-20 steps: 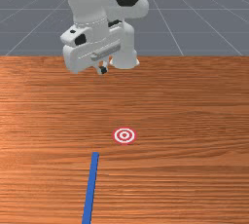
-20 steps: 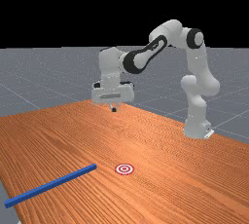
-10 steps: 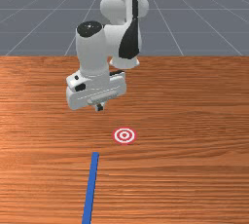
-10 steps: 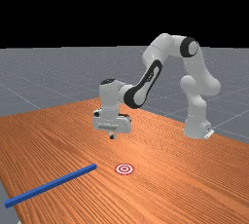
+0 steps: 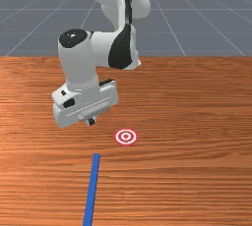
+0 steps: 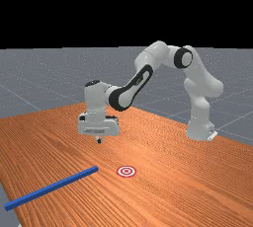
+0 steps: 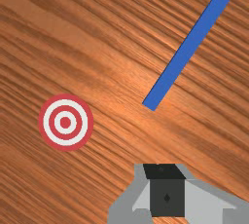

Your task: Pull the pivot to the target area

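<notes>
My gripper (image 5: pixel 91 121) hangs above the table in the front view, a little beyond the near-arm end of the long blue bar (image 5: pixel 92 190). In the far view the gripper (image 6: pixel 99 141) is well above the wood, with the blue bar (image 6: pixel 52 188) lying lower and running off to the left. The fingertips of the gripper (image 7: pixel 164 172) stand together in the wrist view, and nothing is held. The bar's end (image 7: pixel 153 102) lies apart from them. The red and white target (image 5: pixel 126 136) is flat on the table, to the front view's right of the bar's end.
The orange-brown table (image 5: pixel 197 122) spreads under the arm and around the bar and target. At the far view's right the arm's base (image 6: pixel 200 130) stands on it. The bar's outer end lies close to the table's edge at the far view's left.
My gripper has come down and moved out from the base, closer to the bar, then shifted toward the front view's left. The bar and target have not moved.
</notes>
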`<action>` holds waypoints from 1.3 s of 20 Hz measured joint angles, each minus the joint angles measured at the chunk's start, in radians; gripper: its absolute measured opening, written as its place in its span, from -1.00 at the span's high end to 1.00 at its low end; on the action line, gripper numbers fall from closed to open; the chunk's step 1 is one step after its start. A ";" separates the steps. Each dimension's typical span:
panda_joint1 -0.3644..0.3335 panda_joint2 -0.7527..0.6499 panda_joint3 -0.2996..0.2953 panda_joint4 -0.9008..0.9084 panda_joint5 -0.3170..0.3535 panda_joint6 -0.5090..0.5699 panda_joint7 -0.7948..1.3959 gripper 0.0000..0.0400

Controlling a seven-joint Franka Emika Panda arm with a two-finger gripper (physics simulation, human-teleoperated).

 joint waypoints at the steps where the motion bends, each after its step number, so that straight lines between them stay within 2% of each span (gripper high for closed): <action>1: 0.002 0.014 -0.002 0.024 -0.004 -0.009 0.005 1.00; 4: -0.010 0.108 0.011 0.194 0.009 -0.087 0.006 1.00; 6: -0.039 0.278 0.043 0.508 0.039 -0.238 0.006 1.00; 7: -0.013 0.254 0.009 0.454 -0.001 -0.197 0.031 1.00; 9: -0.012 0.255 0.009 0.453 -0.001 -0.197 0.031 1.00; 13: -0.023 0.269 0.029 0.417 0.026 -0.014 0.002 1.00; 14: 0.006 0.344 -0.018 0.561 -0.033 -0.170 0.065 1.00; 15: -0.013 0.369 0.007 0.579 0.008 -0.167 0.075 1.00; 21: -0.012 0.521 0.000 0.651 0.030 -0.086 0.171 1.00; 22: -0.017 0.537 0.006 0.676 0.022 -0.088 0.128 0.94; 24: -0.027 0.561 0.019 0.719 0.019 -0.094 0.074 0.97; 25: 0.005 0.549 -0.028 0.691 -0.023 -0.064 0.119 0.97; 26: 0.012 0.538 -0.036 0.669 -0.029 -0.052 0.125 0.98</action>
